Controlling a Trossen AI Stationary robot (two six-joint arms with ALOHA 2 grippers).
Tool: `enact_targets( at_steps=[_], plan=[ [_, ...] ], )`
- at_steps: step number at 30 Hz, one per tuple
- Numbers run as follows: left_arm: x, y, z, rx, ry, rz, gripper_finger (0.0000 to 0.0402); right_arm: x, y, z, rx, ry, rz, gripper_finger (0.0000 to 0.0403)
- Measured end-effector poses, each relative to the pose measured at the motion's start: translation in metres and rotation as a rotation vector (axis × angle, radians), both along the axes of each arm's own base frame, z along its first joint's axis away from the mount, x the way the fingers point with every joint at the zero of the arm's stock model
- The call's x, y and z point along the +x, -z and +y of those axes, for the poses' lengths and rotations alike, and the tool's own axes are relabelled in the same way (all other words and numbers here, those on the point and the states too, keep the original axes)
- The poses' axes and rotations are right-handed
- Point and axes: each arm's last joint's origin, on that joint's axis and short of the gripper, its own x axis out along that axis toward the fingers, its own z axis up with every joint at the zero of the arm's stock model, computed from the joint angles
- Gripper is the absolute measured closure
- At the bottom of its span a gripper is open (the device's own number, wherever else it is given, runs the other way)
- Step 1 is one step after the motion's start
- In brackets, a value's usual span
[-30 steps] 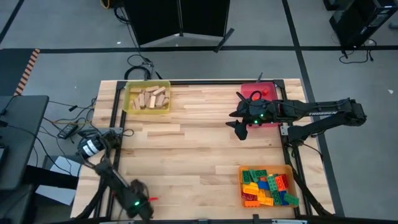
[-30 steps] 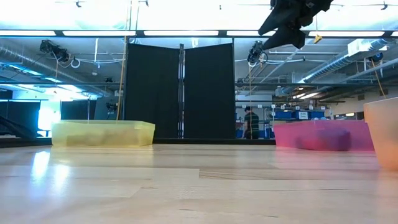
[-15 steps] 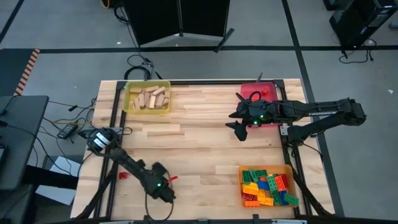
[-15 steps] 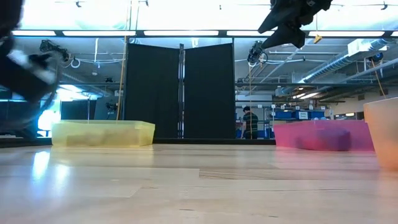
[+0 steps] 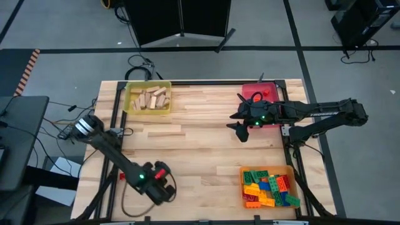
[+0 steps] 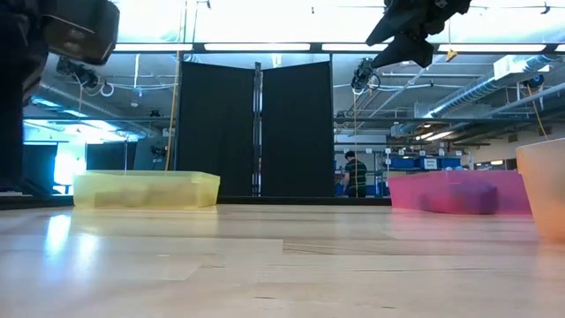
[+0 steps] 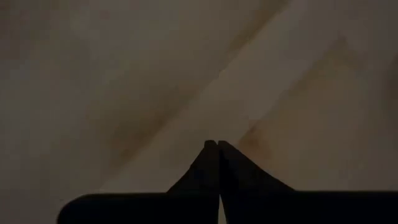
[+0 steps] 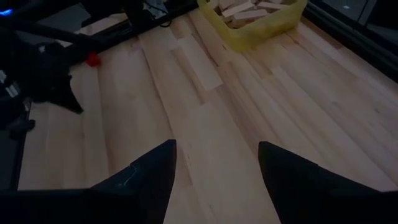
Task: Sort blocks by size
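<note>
High view: the bricks (image 5: 267, 187) are heaped in the orange tray (image 5: 243, 170) at the table's 5 o'clock corner; the wooden blocks (image 5: 149, 98) are held in the yellow tray (image 5: 129, 107) at 11 o'clock; the red tray (image 5: 247, 90) is set at 1 o'clock. The right gripper (image 5: 240, 131) is poised over bare board beside the red tray, its fingers spread with nothing between them. From it the bricks lie toward 5 o'clock, near; the wooden blocks lie toward 10 o'clock, well apart. The left gripper (image 5: 164, 185) is placed at the table's 7 o'clock, the bricks lying toward 3 o'clock across open board. A red piece (image 5: 123, 176) is seen just off its 9 o'clock side, at the table's edge; its kind cannot be told. The right arm is judged the nearer to the bricks.

Low view: the right gripper (image 6: 408, 34) is hung high above the board, clear of all trays. The yellow tray (image 6: 146, 189) is seen at 9 o'clock, the red tray (image 6: 459, 192) and orange tray (image 6: 543, 185) at 3 o'clock.

Left wrist view: the left fingers (image 7: 208, 163) are pressed together, empty, over bare wood.

Right wrist view: the right fingers (image 8: 155, 171) are parted and empty; the yellow tray (image 8: 261, 25) is faced far ahead, and the red piece (image 8: 92, 60) shows by the other arm.
</note>
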Motion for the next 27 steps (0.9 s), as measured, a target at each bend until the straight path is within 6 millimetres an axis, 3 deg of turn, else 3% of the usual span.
enact_targets(
  at_steps=[3, 8, 14, 19, 27],
  plan=[
    [-0.013, -0.009, 0.013, 0.003, 0.080, -0.021, 0.0399, 0.000, 0.000, 0.000, 0.012, 0.009, -0.003, 0.0162],
    [-0.037, -0.008, 0.030, -0.049, 0.315, 0.129, 0.0388, 0.000, 0.000, 0.000, 0.042, 0.031, -0.012, 0.0159],
    [-0.045, -0.004, 0.035, -0.122, 0.506, 0.272, 0.0350, 0.003, -0.004, -0.001, 0.079, 0.103, -0.072, 0.0163],
    [-0.044, -0.004, 0.036, -0.055, 0.556, 0.246, 0.0288, 0.005, -0.008, -0.004, 0.106, 0.198, -0.140, 0.0163],
    [-0.049, -0.004, 0.044, 0.129, 0.594, 0.277, 0.0150, 0.015, -0.007, -0.006, 0.183, 0.317, -0.211, 0.0167]
  ],
)
